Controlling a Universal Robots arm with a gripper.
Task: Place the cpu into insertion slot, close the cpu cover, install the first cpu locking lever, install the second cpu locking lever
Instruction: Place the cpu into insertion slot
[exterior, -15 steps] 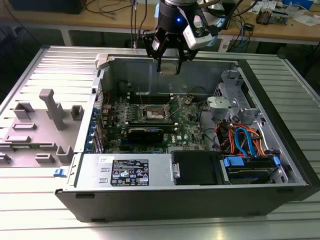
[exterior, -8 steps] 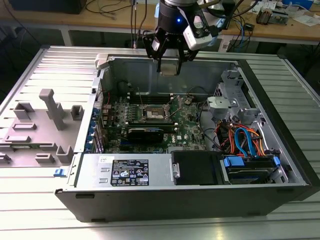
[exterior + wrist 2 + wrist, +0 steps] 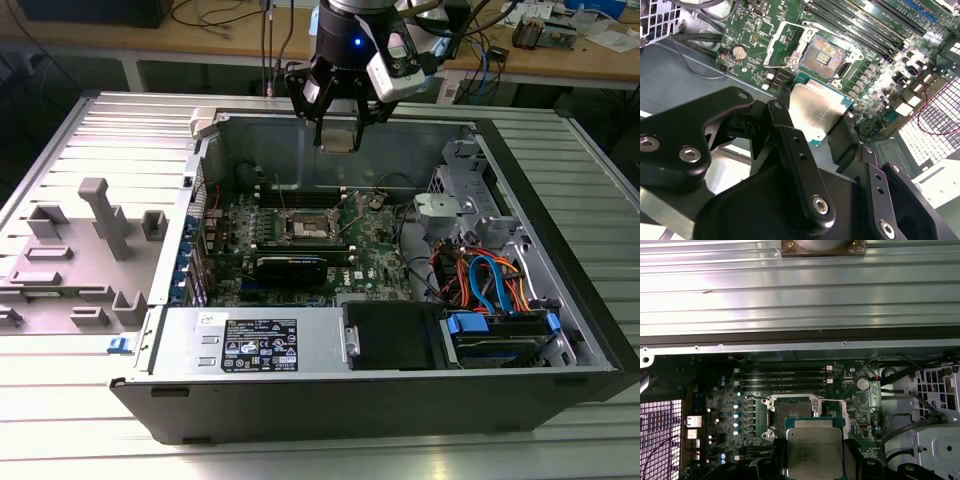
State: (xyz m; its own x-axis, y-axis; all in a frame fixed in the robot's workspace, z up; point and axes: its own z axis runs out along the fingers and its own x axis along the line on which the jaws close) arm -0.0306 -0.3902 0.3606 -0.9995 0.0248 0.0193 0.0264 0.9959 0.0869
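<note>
One open PC case [image 3: 350, 405] fills the mid of the exterior view, green mobo [image 3: 385, 255] on its floor. My gripper [image 3: 340, 135] hangs at upper centre, over the case's back wall. Its fingers [image 3: 790, 140] are clamped wide on the cpu [image 3: 817, 110], one per edge, chip well clear of the board. The insertion slot [image 3: 305, 227] sits just left of frame centre, lower than the gripper, dark contacts bare in both wrist views, well apart from the cpu.
</note>
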